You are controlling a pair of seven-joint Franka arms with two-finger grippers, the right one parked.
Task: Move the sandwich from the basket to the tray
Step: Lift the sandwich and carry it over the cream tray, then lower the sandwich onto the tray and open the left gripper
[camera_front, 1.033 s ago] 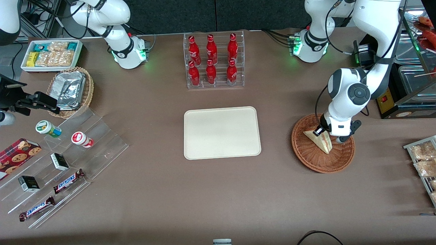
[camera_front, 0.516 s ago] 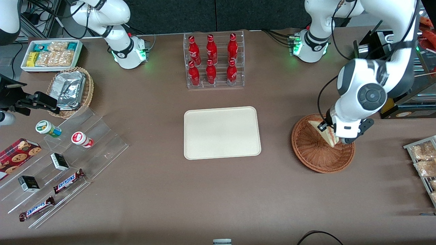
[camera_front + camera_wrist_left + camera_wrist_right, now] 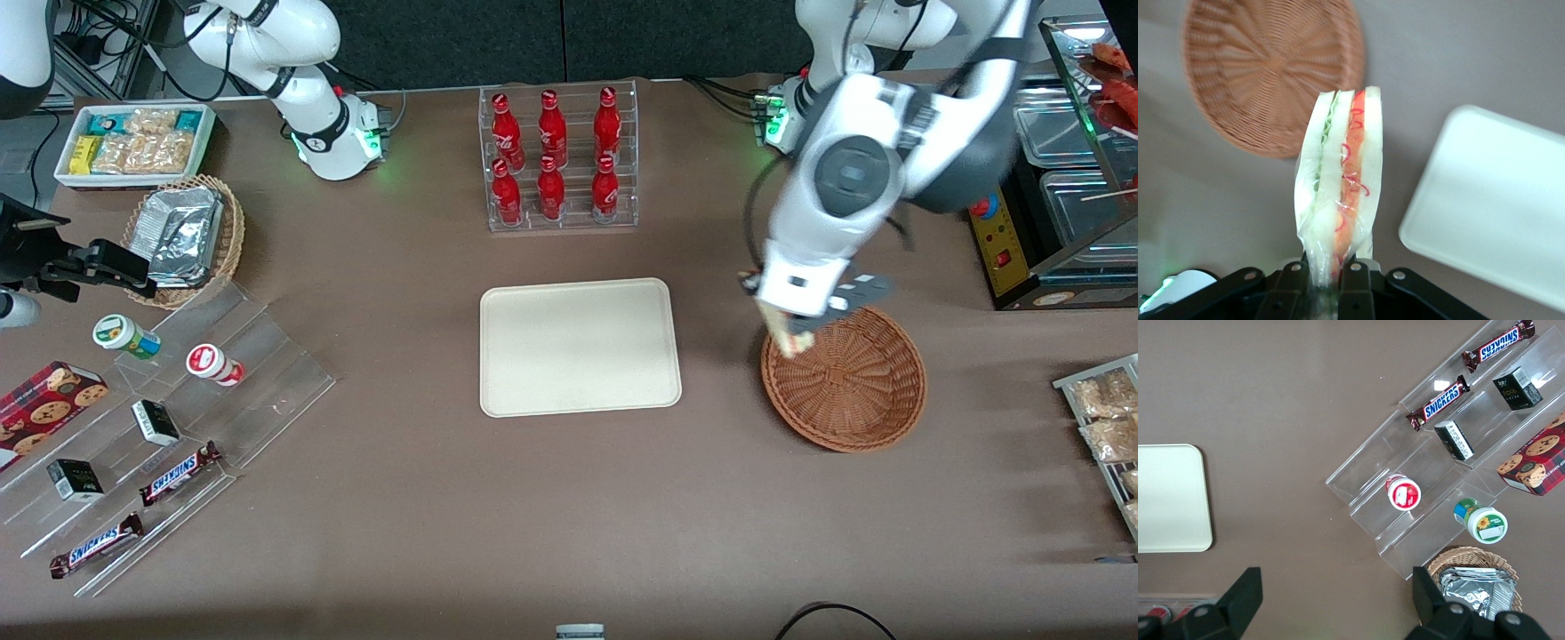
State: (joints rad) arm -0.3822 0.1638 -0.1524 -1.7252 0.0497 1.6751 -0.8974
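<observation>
Item: sandwich [image 3: 1340,193], in transit. I am holding it in the gripper [image 3: 794,333], whose fingers are closed on one narrow end of the wrapped wedge, the rest of it jutting out free of the jaws. I am carrying it raised over the basket [image 3: 845,378] rim on the side nearest the tray [image 3: 578,347]; the basket is showing nothing in it, the tray nothing on it. Risks, as I am judging them: the grip is bearing on a small patch of slick film, so the wedge may be slipping or pivoting during a fast swing; soft bread may be crushing under the squeeze; a release from too high may be tipping it onto the tray's low rim or letting it slide off onto the table.
</observation>
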